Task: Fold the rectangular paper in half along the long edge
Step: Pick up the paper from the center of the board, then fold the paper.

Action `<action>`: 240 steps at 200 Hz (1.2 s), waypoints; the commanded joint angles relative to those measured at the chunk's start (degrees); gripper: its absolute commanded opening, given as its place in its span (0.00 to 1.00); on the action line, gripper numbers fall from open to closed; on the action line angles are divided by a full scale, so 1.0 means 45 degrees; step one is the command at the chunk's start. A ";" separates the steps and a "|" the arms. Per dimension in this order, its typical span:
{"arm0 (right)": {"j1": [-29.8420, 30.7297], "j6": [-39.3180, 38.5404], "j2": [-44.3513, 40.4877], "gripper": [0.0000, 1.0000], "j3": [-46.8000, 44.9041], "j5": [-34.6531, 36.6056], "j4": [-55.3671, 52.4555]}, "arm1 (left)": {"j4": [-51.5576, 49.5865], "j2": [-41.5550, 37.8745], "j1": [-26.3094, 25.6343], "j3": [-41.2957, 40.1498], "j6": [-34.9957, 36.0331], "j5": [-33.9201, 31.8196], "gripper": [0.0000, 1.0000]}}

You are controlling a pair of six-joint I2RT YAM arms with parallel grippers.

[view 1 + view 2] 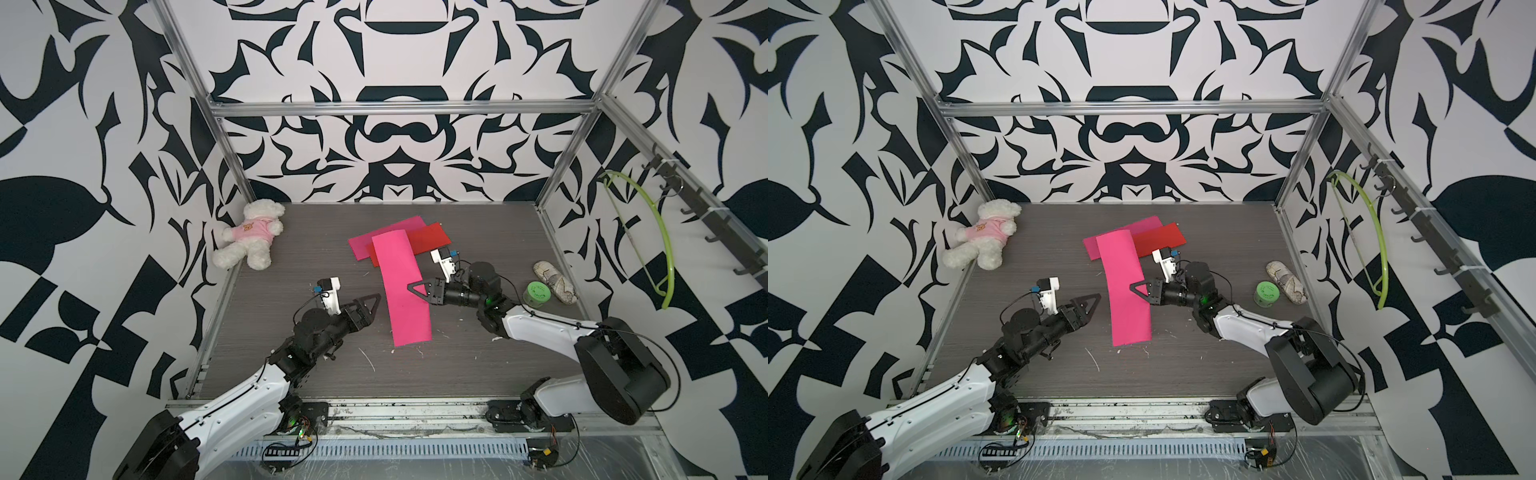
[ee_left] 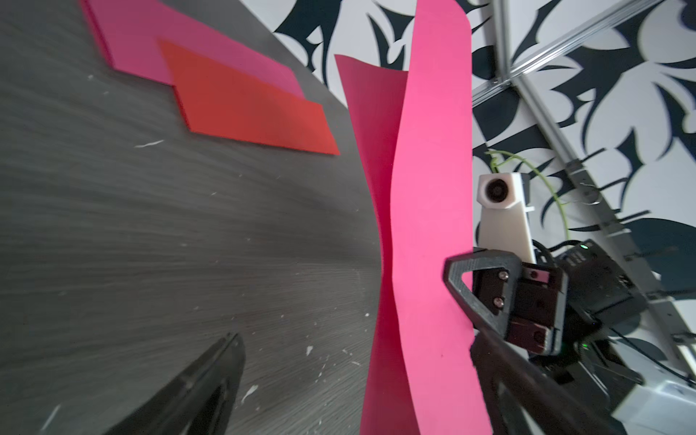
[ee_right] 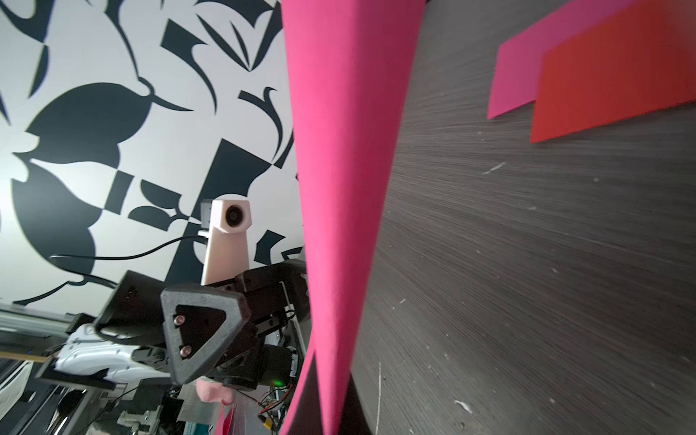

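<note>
Left wrist view shows us the paper (image 2: 429, 226) curved up off the table (image 2: 150, 226), its long edge pinched in our clenched right gripper (image 2: 461, 286), while in a top view we see our left gripper (image 1: 375, 298) spread wide and empty, just beside the paper's opposite edge without touching it.

- long paper (image 1: 405, 286) ran front-to-back mid-table (image 1: 291, 365), far end over 2 flat sheets (image 1: 430, 241)
- left gripper (image 1: 374, 302) sat just left of it, apart; right gripper (image 1: 412, 288) was on its right edge
- teddy bear (image 1: 249, 235) lay in far-left corner
- jar (image 1: 537, 293) stood right of right arm, stone-like object (image 1: 555, 282) just beside it, further right
- hanger (image 1: 648, 232) hung on right wall
</note>
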 commanded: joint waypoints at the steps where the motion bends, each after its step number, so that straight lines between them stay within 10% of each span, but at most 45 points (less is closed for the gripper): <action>1: -0.0011 0.1003 -0.0343 0.00 0.0516 -0.1237 0.2645 | 0.2879 0.0198 0.0044 0.0038 0.0210 0.1223 0.99; 49: -0.0010 0.1852 -0.0363 0.00 0.0769 -0.1588 0.3841 | 0.5681 0.2189 0.0031 0.0781 -0.0161 0.2791 0.94; 132: 0.0055 0.1826 -0.0645 0.00 0.0851 -0.1717 0.3875 | 0.8677 0.5162 0.0042 0.2182 -0.1195 0.3825 0.35; 240: 0.0029 0.1530 -0.0937 0.00 0.0791 -0.1491 0.3482 | 0.8768 0.5502 0.0028 0.2247 -0.1343 0.4388 0.00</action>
